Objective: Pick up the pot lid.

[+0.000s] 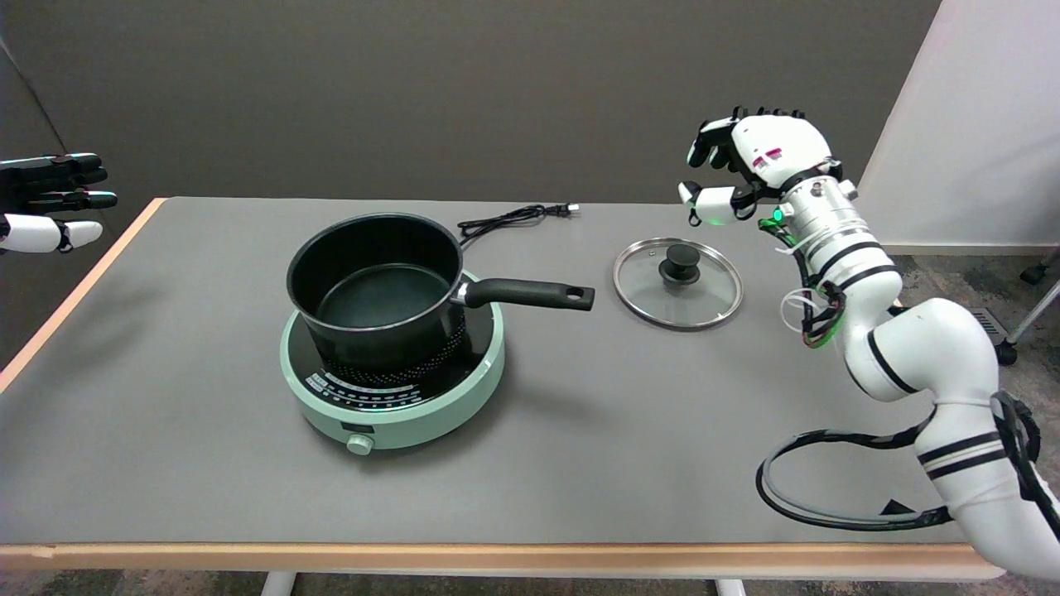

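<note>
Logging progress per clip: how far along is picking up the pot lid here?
Early. Done: nothing; the glass lid lies flat on the table, right of the pot. In hand: the right hand hovers above and behind it, fingers apart, holding nothing. Left: descend, grip the black knob, lift.

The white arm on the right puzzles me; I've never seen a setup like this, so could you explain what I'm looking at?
It is one arm of a two-armed robot steered remotely by a person. The single picture comes from a camera above the table's near side, looking down and across. The right hand hangs in the air, fingers apart, holding nothing, above and behind a glass pot lid with a black knob, which it is meant to pick up. The lid lies flat on the grey table. To its left an empty black pot sits on a green hotplate, whose black cord trails behind. The left hand at the picture's edge is idle.
</note>
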`<state>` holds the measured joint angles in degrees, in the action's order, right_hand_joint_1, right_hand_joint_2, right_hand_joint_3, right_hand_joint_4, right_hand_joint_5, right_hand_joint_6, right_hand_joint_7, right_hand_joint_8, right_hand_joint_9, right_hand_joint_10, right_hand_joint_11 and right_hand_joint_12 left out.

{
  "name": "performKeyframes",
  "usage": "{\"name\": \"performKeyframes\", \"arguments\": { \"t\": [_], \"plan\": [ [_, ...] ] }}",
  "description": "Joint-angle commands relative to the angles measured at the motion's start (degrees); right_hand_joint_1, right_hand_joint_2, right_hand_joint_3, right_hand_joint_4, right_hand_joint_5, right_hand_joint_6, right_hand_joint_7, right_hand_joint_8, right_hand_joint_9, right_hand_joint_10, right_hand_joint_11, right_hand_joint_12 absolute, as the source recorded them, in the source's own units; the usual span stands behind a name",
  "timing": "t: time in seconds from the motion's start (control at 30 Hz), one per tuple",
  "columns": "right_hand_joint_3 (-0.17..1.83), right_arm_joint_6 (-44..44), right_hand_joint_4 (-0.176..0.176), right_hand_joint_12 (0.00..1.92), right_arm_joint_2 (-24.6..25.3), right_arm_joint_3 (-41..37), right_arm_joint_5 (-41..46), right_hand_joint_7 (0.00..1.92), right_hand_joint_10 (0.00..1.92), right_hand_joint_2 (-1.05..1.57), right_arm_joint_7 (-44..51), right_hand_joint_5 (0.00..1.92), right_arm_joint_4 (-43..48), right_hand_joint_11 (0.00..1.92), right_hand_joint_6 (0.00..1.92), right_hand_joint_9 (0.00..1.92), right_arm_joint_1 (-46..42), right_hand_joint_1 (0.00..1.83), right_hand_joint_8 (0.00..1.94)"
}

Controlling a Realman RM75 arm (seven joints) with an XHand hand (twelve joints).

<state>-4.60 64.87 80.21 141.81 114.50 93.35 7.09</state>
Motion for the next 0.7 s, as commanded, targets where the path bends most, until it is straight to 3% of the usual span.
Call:
{"name": "performKeyframes", "arguments": {
  "t": [0.03,0.7],
  "plan": [
    [0.77,-3.81,0.137,1.24,-2.39,5.96,0.20,0.91,0.71,0.72,0.27,0.74,-6.22,0.58,0.68,0.83,4.77,0.75,0.42],
    [0.86,-10.80,0.101,1.20,-3.99,11.83,0.36,0.81,0.60,0.65,0.27,0.70,-13.33,0.51,0.50,0.76,7.92,0.80,0.30]
  ]
}}
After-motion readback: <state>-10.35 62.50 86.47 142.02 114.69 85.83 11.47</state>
